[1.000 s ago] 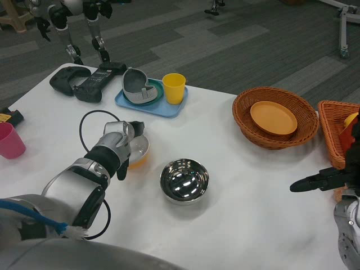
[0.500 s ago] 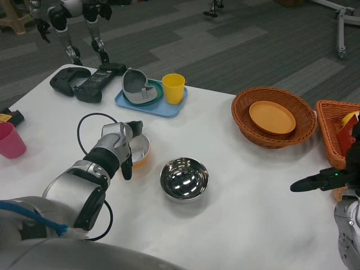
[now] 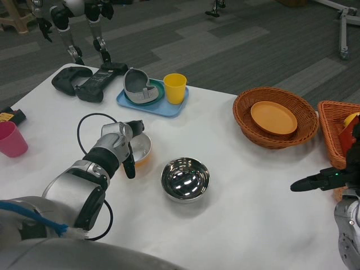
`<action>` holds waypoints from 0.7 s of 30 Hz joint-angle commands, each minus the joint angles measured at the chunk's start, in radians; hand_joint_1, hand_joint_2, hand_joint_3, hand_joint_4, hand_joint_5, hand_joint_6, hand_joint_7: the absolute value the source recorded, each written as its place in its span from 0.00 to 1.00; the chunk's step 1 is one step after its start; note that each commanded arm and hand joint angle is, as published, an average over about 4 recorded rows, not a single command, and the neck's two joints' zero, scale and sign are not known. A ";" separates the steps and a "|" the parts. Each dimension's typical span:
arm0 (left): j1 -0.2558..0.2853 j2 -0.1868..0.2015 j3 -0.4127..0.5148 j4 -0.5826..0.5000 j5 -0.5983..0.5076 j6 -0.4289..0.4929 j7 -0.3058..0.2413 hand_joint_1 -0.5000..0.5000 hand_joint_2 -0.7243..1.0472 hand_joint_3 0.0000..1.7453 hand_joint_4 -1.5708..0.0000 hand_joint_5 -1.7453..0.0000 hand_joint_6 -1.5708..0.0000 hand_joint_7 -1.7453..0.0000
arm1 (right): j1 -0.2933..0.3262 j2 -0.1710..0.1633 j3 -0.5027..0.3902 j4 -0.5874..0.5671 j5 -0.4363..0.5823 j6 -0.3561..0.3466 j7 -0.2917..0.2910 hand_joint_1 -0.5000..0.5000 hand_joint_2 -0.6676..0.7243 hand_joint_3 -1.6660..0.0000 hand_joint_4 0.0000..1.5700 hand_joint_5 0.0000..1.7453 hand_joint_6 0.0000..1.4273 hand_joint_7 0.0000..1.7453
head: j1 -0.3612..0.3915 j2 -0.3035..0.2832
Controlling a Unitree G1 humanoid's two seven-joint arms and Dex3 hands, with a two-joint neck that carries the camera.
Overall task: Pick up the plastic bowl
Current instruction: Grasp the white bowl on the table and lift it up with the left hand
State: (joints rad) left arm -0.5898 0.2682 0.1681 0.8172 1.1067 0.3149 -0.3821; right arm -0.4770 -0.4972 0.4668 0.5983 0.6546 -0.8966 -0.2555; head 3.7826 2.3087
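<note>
A steel bowl (image 3: 185, 179) is set just right of the orange plastic bowl (image 3: 140, 149), left of frame centre on the white table (image 3: 242, 214). A black cable loop (image 3: 90, 126) lies behind it; a blue tray (image 3: 152, 101) with a yellow cup (image 3: 175, 88) sits at upper left, a pink cup (image 3: 11, 139) at the left edge, a wicker basket (image 3: 275, 118) holding an orange plate (image 3: 273, 117) at right. At the plastic bowl's left side is the left hand (image 3: 121, 143), fingers and thumb spread apart, not gripping it. The right hand (image 3: 320, 180) is held at the right edge, fingers extended, holding nothing.
</note>
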 commanded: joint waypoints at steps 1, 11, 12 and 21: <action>0.028 -0.003 -0.019 0.019 -0.004 0.001 -0.014 0.44 0.68 0.17 1.00 0.00 1.00 0.34 | 0.010 -0.013 0.004 0.010 0.005 -0.010 -0.002 0.02 1.00 1.00 0.00 0.00 0.00 0.00 | 0.001 -0.001; 0.025 0.029 -0.086 -0.016 0.006 0.012 -0.040 0.40 0.65 0.25 1.00 0.00 1.00 0.20 | 0.009 -0.014 0.004 0.014 0.009 -0.012 -0.002 0.04 1.00 1.00 0.00 0.00 0.00 0.00 | 0.000 0.005; 0.025 0.034 -0.095 -0.023 0.005 0.014 -0.044 0.40 0.65 0.25 1.00 0.00 1.00 0.20 | 0.009 -0.014 0.004 0.014 0.010 -0.012 -0.002 0.04 1.00 1.00 0.00 0.00 0.00 0.00 | 0.000 0.005; 0.021 0.082 -0.164 -0.101 -0.012 0.038 -0.080 0.40 0.65 0.25 1.00 0.00 1.00 0.17 | 0.006 -0.014 0.004 0.021 0.011 -0.012 -0.002 0.04 1.00 1.00 0.00 0.00 0.00 0.00 | 0.002 0.009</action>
State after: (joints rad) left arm -0.5785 0.3248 0.0160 0.7362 1.1027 0.3428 -0.4479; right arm -0.4771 -0.4980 0.4672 0.6108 0.6645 -0.8972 -0.2556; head 3.7844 2.3169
